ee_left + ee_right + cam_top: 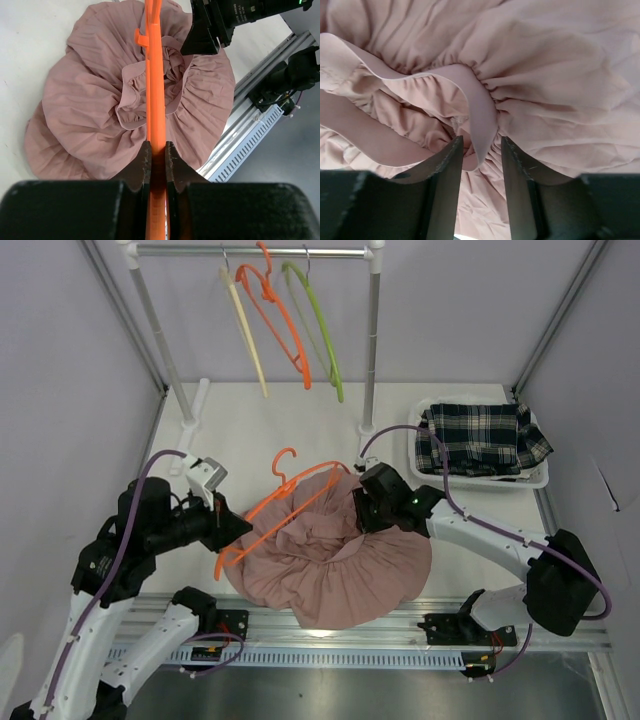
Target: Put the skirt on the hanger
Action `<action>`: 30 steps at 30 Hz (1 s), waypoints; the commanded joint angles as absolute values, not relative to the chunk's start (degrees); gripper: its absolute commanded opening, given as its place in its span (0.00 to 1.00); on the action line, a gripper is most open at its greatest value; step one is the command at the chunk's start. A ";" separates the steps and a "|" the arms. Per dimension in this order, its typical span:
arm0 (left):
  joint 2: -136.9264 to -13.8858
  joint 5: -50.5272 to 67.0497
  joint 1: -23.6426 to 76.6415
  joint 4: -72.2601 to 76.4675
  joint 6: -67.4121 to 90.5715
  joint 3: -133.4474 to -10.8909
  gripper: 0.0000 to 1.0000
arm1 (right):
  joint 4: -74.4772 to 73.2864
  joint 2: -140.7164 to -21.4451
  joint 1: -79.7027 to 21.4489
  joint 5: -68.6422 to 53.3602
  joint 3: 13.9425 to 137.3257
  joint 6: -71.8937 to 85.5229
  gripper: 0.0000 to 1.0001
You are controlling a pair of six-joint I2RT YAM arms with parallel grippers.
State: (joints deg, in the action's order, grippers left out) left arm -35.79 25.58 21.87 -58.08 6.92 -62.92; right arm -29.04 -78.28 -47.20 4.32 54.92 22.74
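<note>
The pink pleated skirt (330,560) lies crumpled on the table between the arms. An orange hanger (290,502) is held in the air over its upper left part, hook pointing away. My left gripper (225,525) is shut on the hanger's lower end; in the left wrist view the hanger bar (155,90) runs from the gripper (158,155) over the skirt's waist opening (145,100). My right gripper (358,512) is at the skirt's top right. In the right wrist view it (481,155) is open, with a fold of the waistband (482,110) hanging between the fingers, not clamped.
A rack at the back holds a cream hanger (245,330), an orange hanger (280,320) and a green hanger (320,330). A white basket (540,478) with a plaid garment (480,438) stands at the right. A metal rail (400,625) runs along the near edge.
</note>
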 commanded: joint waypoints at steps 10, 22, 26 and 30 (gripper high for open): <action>-37.88 22.06 29.61 -59.41 4.57 -68.47 0.00 | -30.15 -83.32 -45.09 7.99 60.38 24.87 0.13; -37.53 21.01 31.99 -60.03 4.92 -67.24 0.00 | -31.29 -84.55 -43.95 9.67 63.63 26.19 0.09; -37.97 21.62 31.90 -60.12 4.92 -67.50 0.00 | -32.25 -84.29 -42.89 10.11 63.46 26.19 0.09; -37.62 22.66 32.08 -60.03 5.01 -67.24 0.00 | -32.78 -83.32 -41.93 10.28 63.11 25.93 0.09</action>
State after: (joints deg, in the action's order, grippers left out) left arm -37.67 21.28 31.62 -61.04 5.89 -66.13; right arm -32.27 -84.20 -42.70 8.71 61.36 25.47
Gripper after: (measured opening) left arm 0.117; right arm 0.096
